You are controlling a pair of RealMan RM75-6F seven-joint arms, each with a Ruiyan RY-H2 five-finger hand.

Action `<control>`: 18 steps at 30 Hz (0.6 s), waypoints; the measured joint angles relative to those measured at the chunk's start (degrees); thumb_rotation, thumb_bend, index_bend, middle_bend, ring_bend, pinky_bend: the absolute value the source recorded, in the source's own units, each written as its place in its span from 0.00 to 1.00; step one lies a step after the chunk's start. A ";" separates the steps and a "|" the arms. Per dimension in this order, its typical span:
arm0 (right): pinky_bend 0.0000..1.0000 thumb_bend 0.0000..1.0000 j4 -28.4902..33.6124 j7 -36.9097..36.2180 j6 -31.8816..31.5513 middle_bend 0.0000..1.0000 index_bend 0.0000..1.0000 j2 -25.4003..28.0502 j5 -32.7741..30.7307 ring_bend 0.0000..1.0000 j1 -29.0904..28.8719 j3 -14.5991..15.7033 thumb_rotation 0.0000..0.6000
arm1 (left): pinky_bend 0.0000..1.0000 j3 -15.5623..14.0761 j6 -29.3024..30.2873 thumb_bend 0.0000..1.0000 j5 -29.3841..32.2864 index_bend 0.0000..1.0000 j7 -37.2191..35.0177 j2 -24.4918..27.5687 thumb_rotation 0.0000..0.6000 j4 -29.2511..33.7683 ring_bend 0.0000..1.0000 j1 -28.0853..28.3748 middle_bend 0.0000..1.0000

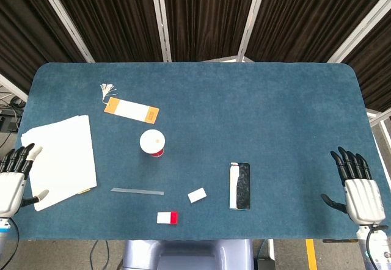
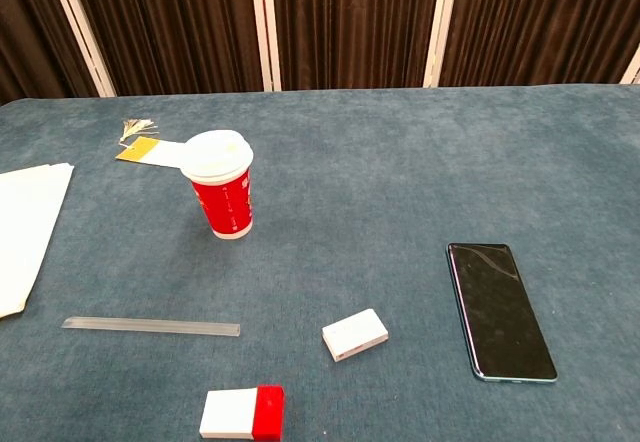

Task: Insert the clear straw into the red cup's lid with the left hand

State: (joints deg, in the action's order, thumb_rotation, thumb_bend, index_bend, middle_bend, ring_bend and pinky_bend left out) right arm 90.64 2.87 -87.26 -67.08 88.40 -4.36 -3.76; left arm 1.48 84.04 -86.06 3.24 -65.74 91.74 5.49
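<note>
The red cup (image 2: 226,205) with a white lid (image 1: 152,141) stands upright left of the table's middle. The clear straw (image 1: 137,191) lies flat in front of it, nearer the front edge, also seen in the chest view (image 2: 151,326). My left hand (image 1: 12,181) hovers at the table's left front corner, fingers spread and empty, beside the paper stack. My right hand (image 1: 357,187) is at the right front corner, fingers spread, holding nothing. Neither hand shows in the chest view.
A stack of white paper (image 1: 61,160) lies at the left. An orange-and-white bookmark with a tassel (image 1: 131,110) lies behind the cup. A black phone (image 1: 239,186), a small white block (image 1: 197,195) and a white-and-red block (image 1: 167,217) lie near the front.
</note>
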 measured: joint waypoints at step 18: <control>0.00 0.11 0.13 -0.04 0.03 0.00 0.00 0.13 -0.29 0.00 0.13 0.01 1.00 | 0.00 -0.42 -0.03 0.00 -1.04 0.10 0.82 0.13 1.00 0.76 0.00 0.19 0.00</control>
State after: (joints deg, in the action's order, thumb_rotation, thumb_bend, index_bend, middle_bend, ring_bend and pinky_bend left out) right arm 90.77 2.83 -87.22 -66.95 88.11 -4.23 -3.76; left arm 1.06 84.01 -87.11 4.05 -65.61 92.50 5.68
